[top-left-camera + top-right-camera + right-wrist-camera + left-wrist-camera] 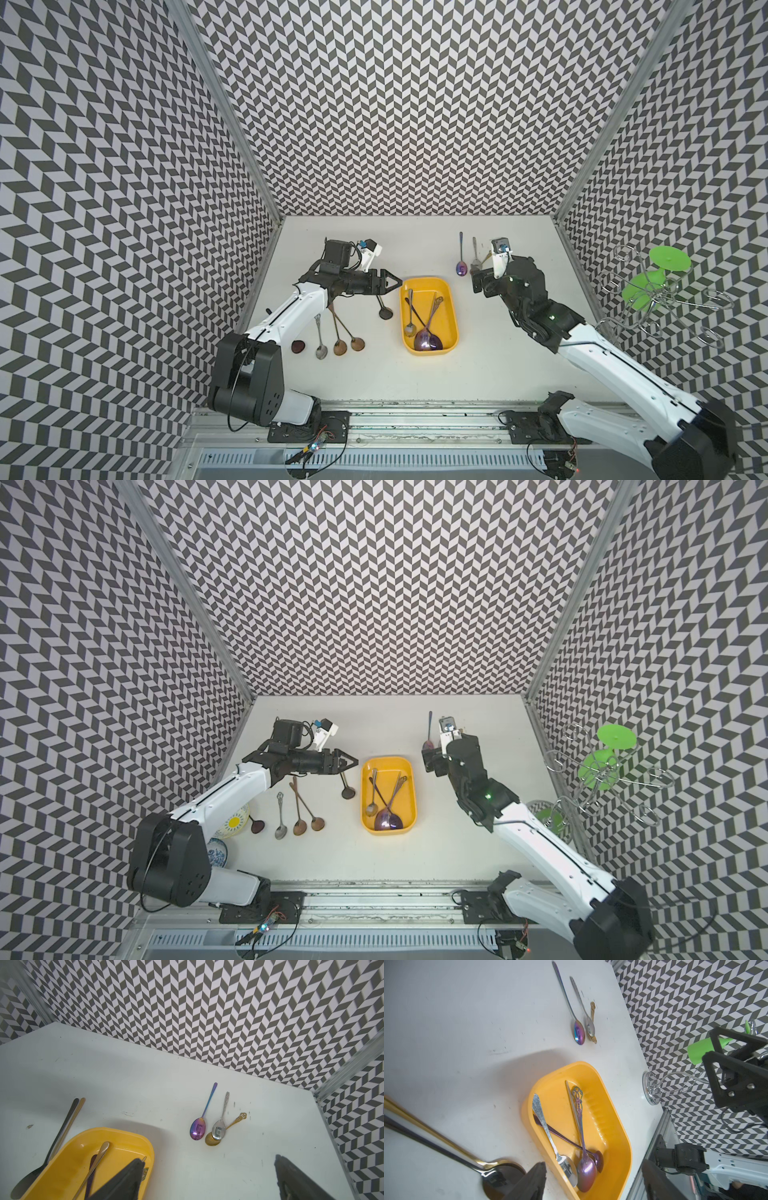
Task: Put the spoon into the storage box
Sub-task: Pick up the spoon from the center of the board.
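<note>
Spread, empty left gripper [397, 283] hovers at nine o'clock of the shallow yellow plastic storage box [449, 320]; right gripper [478, 282] likewise spread.

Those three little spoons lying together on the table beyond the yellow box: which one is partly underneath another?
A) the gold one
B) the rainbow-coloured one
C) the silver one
A: in the right wrist view the bowl of the silver spoon lies on top of the bowl of the gold spoon, while the rainbow spoon lies beside them with nothing on it.
</note>
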Robot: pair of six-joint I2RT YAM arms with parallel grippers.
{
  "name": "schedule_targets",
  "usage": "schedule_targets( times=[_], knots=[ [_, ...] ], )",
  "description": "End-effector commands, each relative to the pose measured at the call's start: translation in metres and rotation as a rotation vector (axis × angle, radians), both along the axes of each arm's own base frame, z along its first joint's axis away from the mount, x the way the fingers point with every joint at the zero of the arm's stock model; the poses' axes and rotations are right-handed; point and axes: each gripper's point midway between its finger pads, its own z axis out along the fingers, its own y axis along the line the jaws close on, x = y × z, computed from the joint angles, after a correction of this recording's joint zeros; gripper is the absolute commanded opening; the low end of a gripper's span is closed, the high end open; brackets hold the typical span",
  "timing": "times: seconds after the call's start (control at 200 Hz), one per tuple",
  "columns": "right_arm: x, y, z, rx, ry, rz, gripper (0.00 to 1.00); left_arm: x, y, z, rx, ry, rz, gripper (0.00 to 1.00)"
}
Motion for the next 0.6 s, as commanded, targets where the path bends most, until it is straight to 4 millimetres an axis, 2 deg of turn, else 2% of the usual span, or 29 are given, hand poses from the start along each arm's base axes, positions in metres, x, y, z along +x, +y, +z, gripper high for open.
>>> schedule_targets(
  times=[0.0, 0.351, 0.596],
  knots=[
    [0.012, 0.008, -0.001, 0.079, 0.075, 0.002, 1.00, -0.001, 0.014, 0.003, 0.071, -0.121, 0.002, 0.77],
    [0.059, 0.023, -0.015, 0.177, 0.220, -0.042, 1.00, -0.011, 0.047, 0.011, 0.111, -0.261, 0.040, 0.81],
    [0.093, 0.031, -0.027, 0.203, 0.292, -0.089, 0.98, -0.009, 0.067, 0.011, 0.128, -0.292, 0.094, 0.90]
  ],
)
